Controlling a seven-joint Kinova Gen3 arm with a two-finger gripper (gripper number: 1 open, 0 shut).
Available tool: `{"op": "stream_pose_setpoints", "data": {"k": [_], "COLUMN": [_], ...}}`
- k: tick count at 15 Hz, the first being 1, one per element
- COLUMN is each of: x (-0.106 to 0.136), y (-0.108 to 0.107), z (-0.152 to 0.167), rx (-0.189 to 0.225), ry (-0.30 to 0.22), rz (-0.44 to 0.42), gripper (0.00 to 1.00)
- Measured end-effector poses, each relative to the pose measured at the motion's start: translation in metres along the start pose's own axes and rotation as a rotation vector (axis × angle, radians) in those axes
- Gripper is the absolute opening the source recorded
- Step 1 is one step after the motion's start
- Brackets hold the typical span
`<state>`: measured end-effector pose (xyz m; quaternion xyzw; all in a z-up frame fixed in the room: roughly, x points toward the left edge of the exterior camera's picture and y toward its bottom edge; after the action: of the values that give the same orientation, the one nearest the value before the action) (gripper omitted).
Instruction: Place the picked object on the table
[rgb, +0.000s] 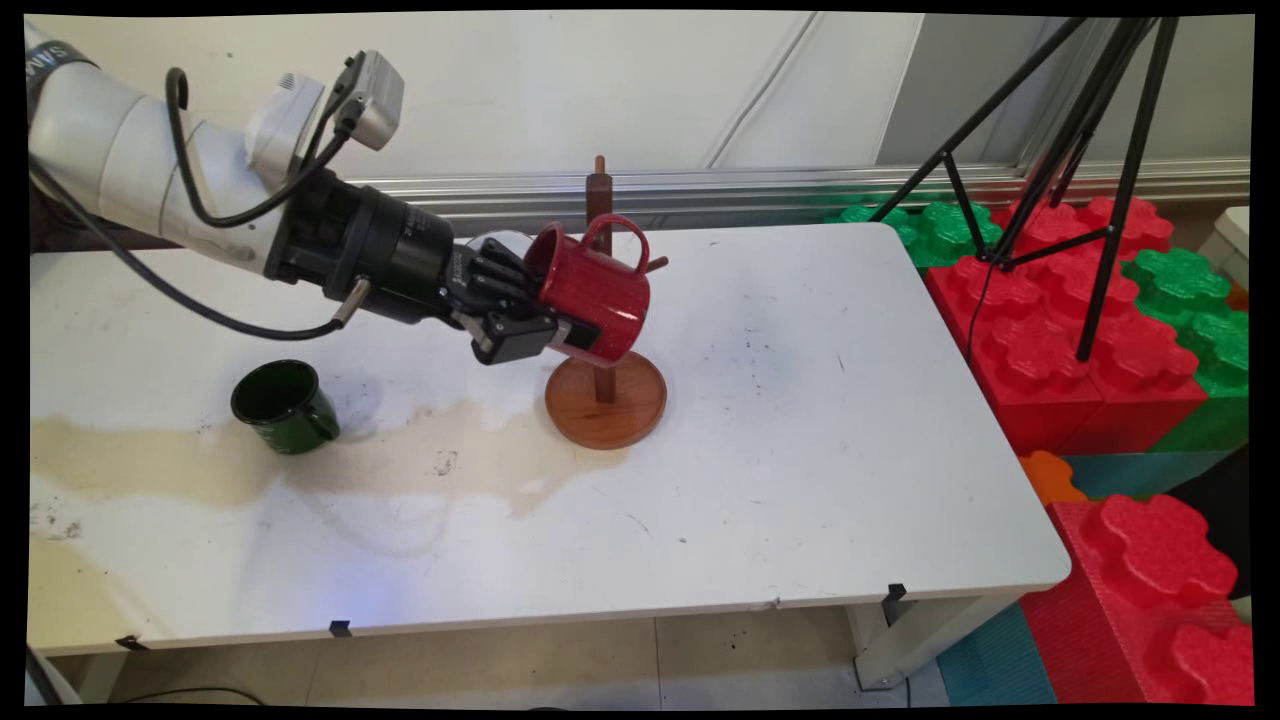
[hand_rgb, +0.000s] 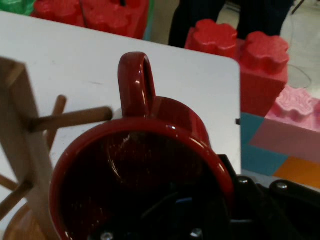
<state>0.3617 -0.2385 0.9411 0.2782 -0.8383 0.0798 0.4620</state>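
Main view: end effector (rgb: 555, 325) clenched on red mug (rgb: 592, 290), tilted, beside wooden rack (rgb: 606, 395).
Handle (hand_rgb: 134, 82): close to rack peg (hand_rgb: 70, 119).
Green mug (rgb: 284, 405): left of rack, on surface (rgb: 800, 450).

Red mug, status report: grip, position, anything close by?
Gripper shut on red mug, one finger inside rim. Mug tilted, in the air beside wooden mug tree, handle near a peg. Green mug on table, well apart.
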Motion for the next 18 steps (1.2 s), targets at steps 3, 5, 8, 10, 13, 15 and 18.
{"op": "stream_pose_setpoints", "data": {"k": [3, 5, 8, 10, 13, 15, 18], "x": [0.001, -0.002, -0.015, -0.025, -0.036, -0.041, -0.047], "y": [0.013, 0.022, 0.033, 0.035, 0.028, 0.019, 0.006], "z": [-0.005, -0.013, -0.031, -0.042, -0.054, -0.059, -0.062], "rx": [-0.028, -0.048, -0.071, -0.069, -0.035, -0.006, 0.026], "ry": [-0.008, -0.032, -0.1, -0.15, -0.225, -0.267, -0.319], "rz": [0.006, 0.017, 0.035, 0.045, 0.067, 0.087, 0.11], "gripper": [0.0, 0.0, 0.0, 0.0, 0.0, 0.0, 0.0]}}
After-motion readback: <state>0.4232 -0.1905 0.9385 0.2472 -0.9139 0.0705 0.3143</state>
